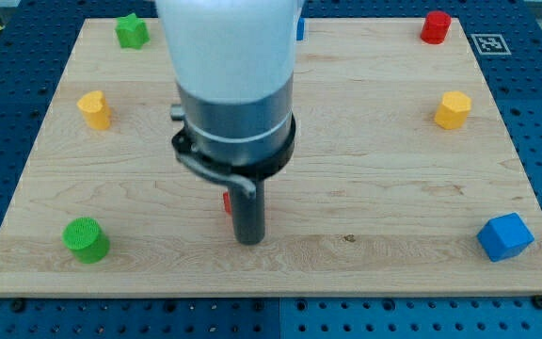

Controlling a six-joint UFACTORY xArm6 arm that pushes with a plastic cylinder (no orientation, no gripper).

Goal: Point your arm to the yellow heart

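Note:
The yellow heart [94,108] sits on the wooden board near the view's left edge, in the upper half. My tip [249,240] rests on the board left of centre in the lower half, well to the right of and below the yellow heart. A small red block [226,201] shows just left of the rod, mostly hidden behind it. The arm's white and grey body covers the board's top middle.
A green star-like block [132,31] is at top left, a green cylinder [86,238] at bottom left. A red cylinder [435,26] is at top right, a yellow hexagon block [453,109] at right, a blue cube [504,235] at bottom right. A blue block [300,27] peeks beside the arm.

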